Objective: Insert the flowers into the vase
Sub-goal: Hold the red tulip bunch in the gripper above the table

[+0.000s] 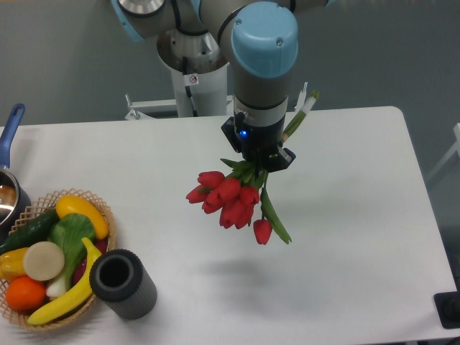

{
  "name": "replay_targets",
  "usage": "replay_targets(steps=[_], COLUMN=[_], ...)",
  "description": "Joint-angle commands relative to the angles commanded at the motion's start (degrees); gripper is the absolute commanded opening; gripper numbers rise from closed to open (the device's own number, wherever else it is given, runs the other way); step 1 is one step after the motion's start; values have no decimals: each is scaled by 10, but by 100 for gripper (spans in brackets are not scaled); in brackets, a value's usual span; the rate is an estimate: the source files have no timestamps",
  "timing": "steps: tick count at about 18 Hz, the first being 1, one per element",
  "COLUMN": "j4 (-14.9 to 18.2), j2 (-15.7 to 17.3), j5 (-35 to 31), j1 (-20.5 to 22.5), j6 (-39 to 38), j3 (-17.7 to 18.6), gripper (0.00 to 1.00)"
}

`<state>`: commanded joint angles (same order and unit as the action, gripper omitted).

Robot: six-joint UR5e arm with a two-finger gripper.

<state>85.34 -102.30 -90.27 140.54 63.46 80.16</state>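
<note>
Flowers (231, 198) held above the tabletop (345, 215).
Fingers (253, 162) clamp the stems, buds hanging; the vase (123, 283) stands near-left, apart.

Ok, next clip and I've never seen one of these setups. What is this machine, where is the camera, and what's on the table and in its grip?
There is one picture, taken by a fixed camera looking down at a white table from the front. The grey and blue machine is a robot arm; its lowest part is a two-finger gripper. It holds a bunch of red tulips, the flowers, by the stems, up in the air with buds hanging low and stem ends poking out behind. At the lower left stands the vase, dark grey and ribbed, its mouth empty. Beside it sits a wicker basket of fruit and vegetables, and a blue-handled pot shows at the left edge.
</note>
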Motion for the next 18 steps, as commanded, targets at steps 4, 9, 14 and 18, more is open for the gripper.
replay_targets(steps=[4, 9, 14, 18], j4=[-2, -26, -86, -151], j2=[-1, -1, -1, -1], j5=[5, 85, 155, 224], j1=[-1, 18, 25, 24], j6=[-1, -5, -28, -86], j3=[-1, -4, 0, 13], gripper=[8, 6, 5, 5])
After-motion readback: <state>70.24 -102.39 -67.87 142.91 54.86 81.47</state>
